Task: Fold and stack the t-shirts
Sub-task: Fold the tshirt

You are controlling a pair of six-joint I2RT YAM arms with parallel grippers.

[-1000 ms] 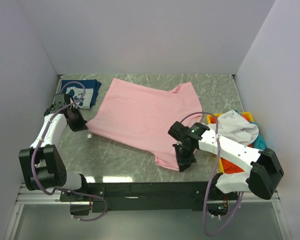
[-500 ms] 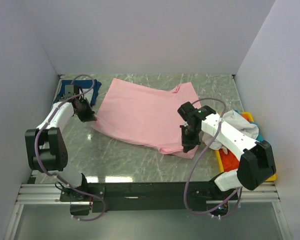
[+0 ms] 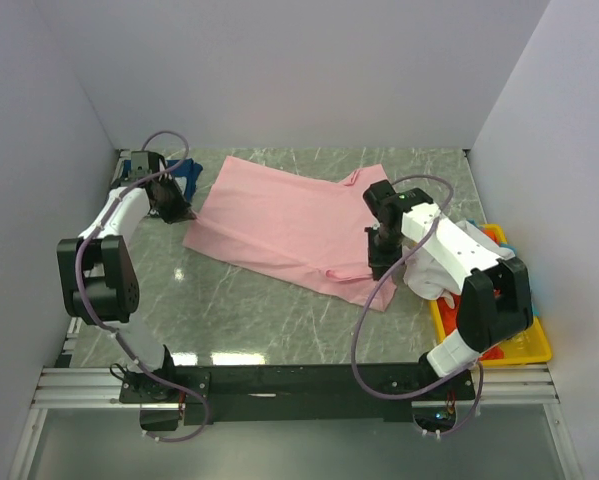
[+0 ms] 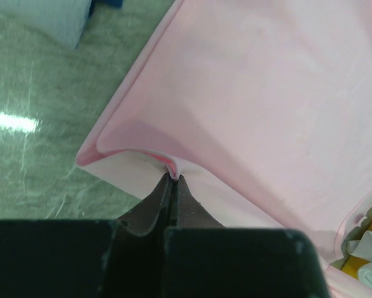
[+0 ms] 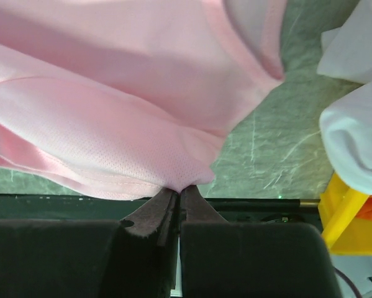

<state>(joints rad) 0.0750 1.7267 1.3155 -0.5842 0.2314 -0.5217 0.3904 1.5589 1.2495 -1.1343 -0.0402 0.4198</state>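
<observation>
Across the green marble table (image 3: 239, 310), the light-pink t-shirt (image 3: 289, 225) has had its near edge drawn farther from the arm bases, folding over itself. Yellow tray (image 3: 527, 348) at right carries a white t-shirt (image 3: 434, 280); a navy t-shirt (image 3: 187, 174) lies far left. Left gripper (image 4: 172, 180) and right gripper (image 5: 178, 189) each clench 1 pink hem corner

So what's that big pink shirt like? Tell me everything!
The pink t-shirt is plain, soft, thin cloth. It lies mostly flat on the green marbled table, with its near edge lifted into a fold. The left tool is shut on one near corner and the right tool is shut on the other.
</observation>
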